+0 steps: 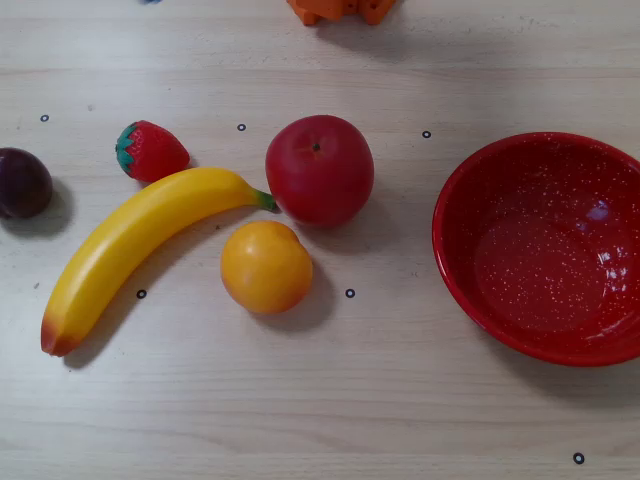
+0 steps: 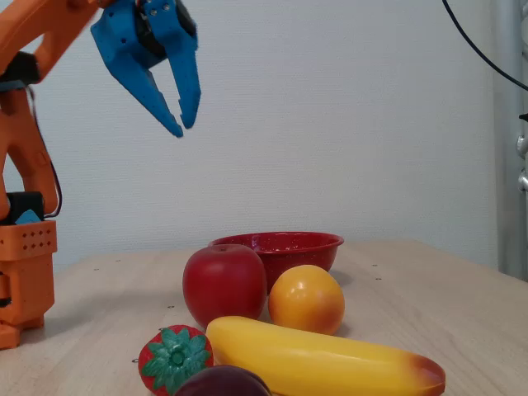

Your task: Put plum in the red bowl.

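Seen from overhead, at the far left edge of the surface (image 1: 330, 400): the plum (image 1: 22, 182), dark purple-brown and glossy, cut off by the frame on its left side. Just right of it, apart, a strawberry (image 1: 151, 150); below that, a banana (image 1: 135, 240) slanting from the lower left up toward an apple (image 1: 320, 168), its green tip nearly touching the apple. Under the apple, an orange fruit (image 1: 266, 266). Well apart at the right edge, the red bowl (image 1: 470, 290) — speckled white, empty, clipped by the frame on its right. At the top edge, only a scrap of the orange arm (image 1: 340, 10) visible.

In the fixed view, the plum (image 2: 223, 383) barely showing at the bottom edge — only its upper curve, in front of the banana (image 2: 322, 359) and beside the strawberry (image 2: 175, 360). The red bowl (image 2: 289, 247) partly hidden behind the apple (image 2: 224, 283) and orange fruit (image 2: 306, 299). Upper left, high above the surface (image 2: 445, 289), the blue end effector (image 2: 182, 125) hanging empty, fingers slightly spread, tips close together. Arm base (image 2: 25, 264) cropped at the left edge.

Pale wood-grain surface with small black dots; plain whitish wall behind, a dark cable (image 2: 483, 49) and a metal post (image 2: 520, 157) at the far right.
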`<state>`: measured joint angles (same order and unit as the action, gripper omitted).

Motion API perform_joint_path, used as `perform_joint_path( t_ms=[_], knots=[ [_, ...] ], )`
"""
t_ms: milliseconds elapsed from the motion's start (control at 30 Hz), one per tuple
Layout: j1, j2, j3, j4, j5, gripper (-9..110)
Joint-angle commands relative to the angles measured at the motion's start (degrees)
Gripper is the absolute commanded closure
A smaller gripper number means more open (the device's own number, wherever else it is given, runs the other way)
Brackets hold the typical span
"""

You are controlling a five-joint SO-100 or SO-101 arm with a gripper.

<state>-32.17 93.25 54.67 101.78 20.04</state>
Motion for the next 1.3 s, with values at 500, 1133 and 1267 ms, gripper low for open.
perform_joint_path(
  t_ms=[500,1133,1267],
  knots=[
    [-14.59,-31.11,-37.79,1.49,10.72,101],
    [-23.91,-46.41,-46.05,6.94,38.41,75],
    [-25.66,-50.19,-48.60,6.94,44.47,62]
  ],
)
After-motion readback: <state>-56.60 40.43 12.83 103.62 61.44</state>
